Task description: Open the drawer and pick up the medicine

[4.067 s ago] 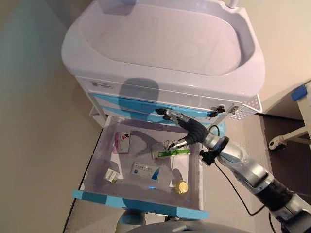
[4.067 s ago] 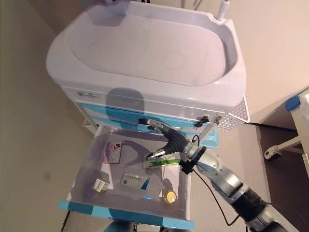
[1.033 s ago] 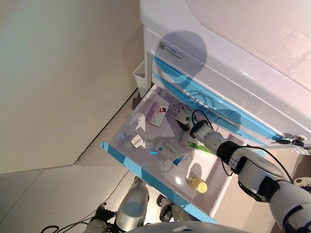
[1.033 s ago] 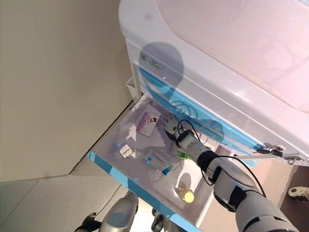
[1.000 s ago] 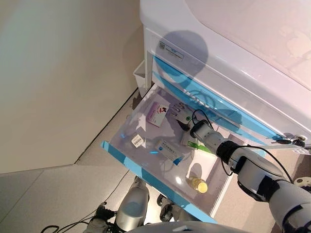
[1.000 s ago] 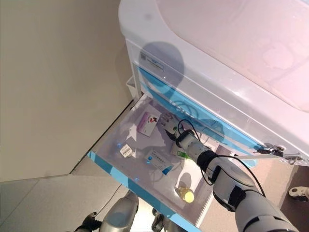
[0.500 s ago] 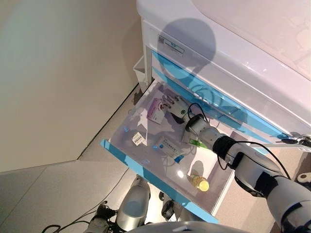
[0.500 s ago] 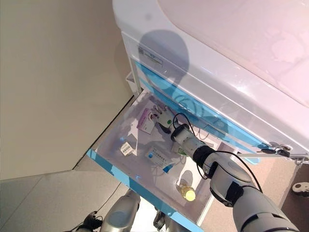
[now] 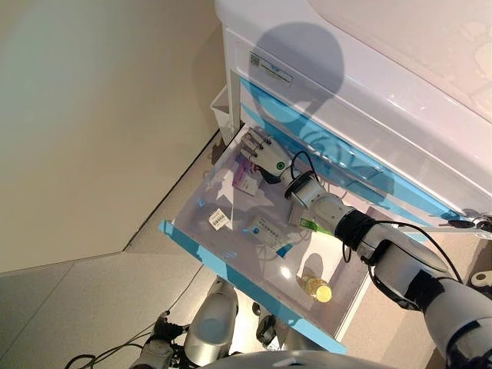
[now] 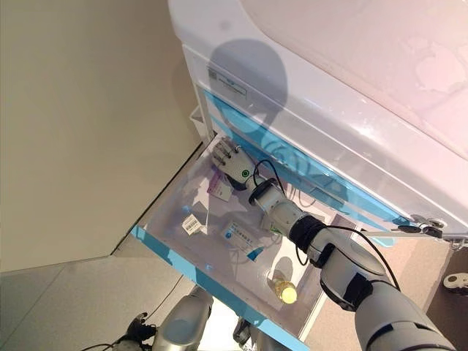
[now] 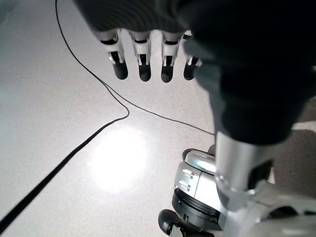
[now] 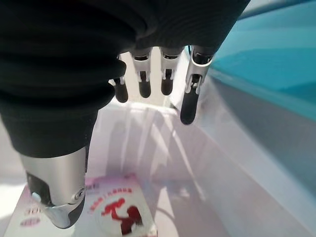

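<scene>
The clear drawer with a blue front stands pulled out of the white cart. In it lie a pink medicine box, a white-and-blue box, a green-and-white box, a small barcoded packet and a yellow-capped bottle. My right hand is open, with fingers spread, just above the pink box at the drawer's back left corner. The right wrist view shows its straight fingers and the pink box below the thumb. My left hand hangs open over the floor, holding nothing.
The closed blue-fronted drawers are directly behind my right hand. A beige wall runs along the left of the cart. A small white bin hangs on the cart's side. A metal key latch sticks out at the right.
My right hand has moved from the green-and-white box toward the drawer's back left corner, over the pink box, and its fingers are still spread. The head camera has shifted a lot.
</scene>
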